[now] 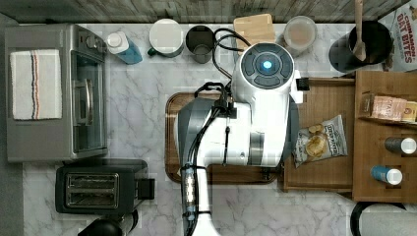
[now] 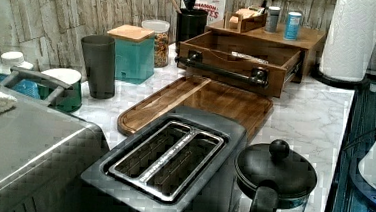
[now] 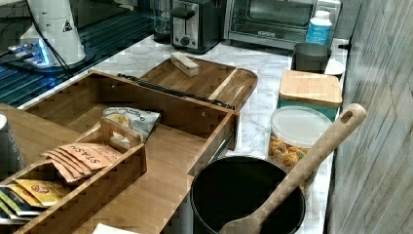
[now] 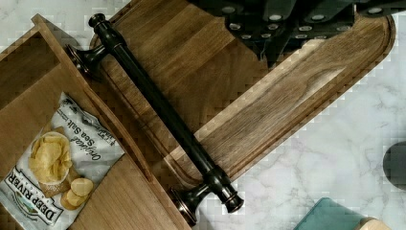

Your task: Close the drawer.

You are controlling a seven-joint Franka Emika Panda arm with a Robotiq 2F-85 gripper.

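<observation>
The drawer [image 1: 319,101] stands pulled out from the shelf unit [image 1: 383,189], and a bag of potato chips [image 1: 319,142] lies inside it. The drawer's wooden front [image 2: 227,82] carries a long black bar handle [image 2: 221,70] that overhangs the dark wooden tray [image 2: 201,102]. In the wrist view my gripper [image 4: 282,48] hangs above the tray [image 4: 268,110], apart from the handle [image 4: 163,112] and level with the handle's middle. The chips bag [image 4: 52,177] lies behind the front wall. From the top view my arm covers the drawer's front edge.
A toaster [image 1: 98,189] and a toaster oven [image 1: 54,93] stand at the top view's left. A grey cup [image 2: 98,64], a teal canister [image 2: 134,52] and a snack jar [image 2: 155,41] line the wall. A black utensil pot [image 3: 243,200] sits beside the shelf unit.
</observation>
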